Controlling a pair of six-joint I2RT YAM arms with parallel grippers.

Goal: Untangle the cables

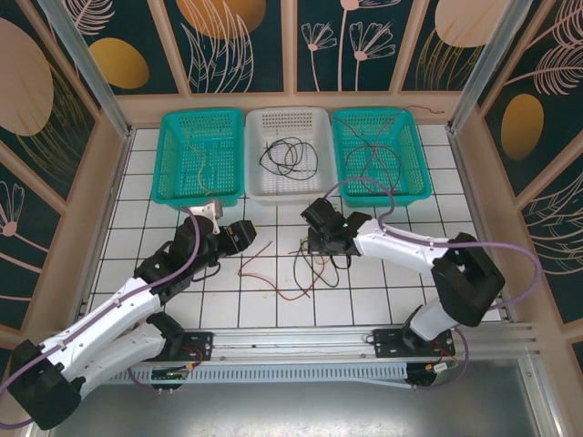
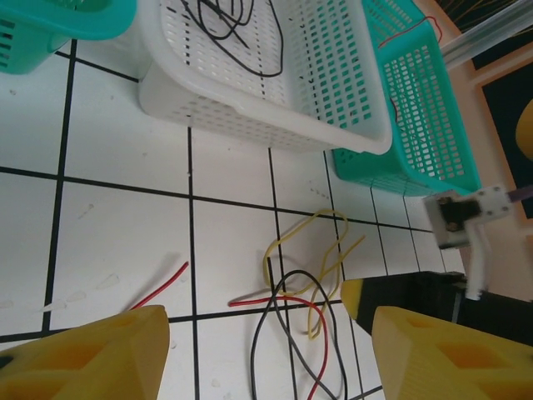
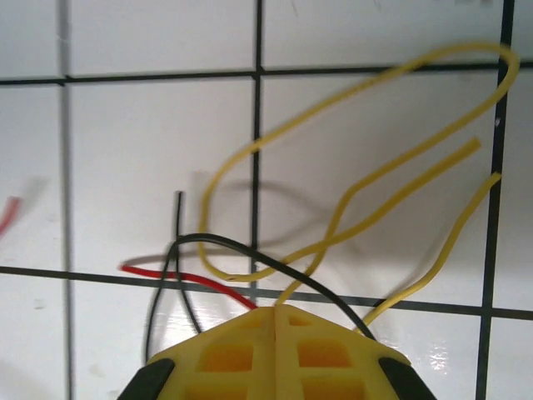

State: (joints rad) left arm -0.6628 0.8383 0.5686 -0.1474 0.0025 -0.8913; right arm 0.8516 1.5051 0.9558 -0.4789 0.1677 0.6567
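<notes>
table [image 1: 137, 182] far edge: left teal basket [image 1: 182, 137], white basket [image 1: 314, 182] holding black cable [image 1: 287, 157], right teal basket [image 1: 410, 173] holding red cable [image 1: 364, 150] | centre: tangled cables [image 1: 314, 269], right end effector [image 1: 319, 241] at their far side | left end effector [image 1: 244, 235] nearby, left of them

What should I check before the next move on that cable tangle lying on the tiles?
1. Grip closed: the right end effector is shut, ok.
2. Which cable it pinches: cannot tell; the yellow cable, black cable and red cable all run under its tips.
3. Cables separated: not ok, the three cross each other.
4. Helper ready: the left end effector is open, ok.
5. Helper free: it holds nothing, ok.
</notes>
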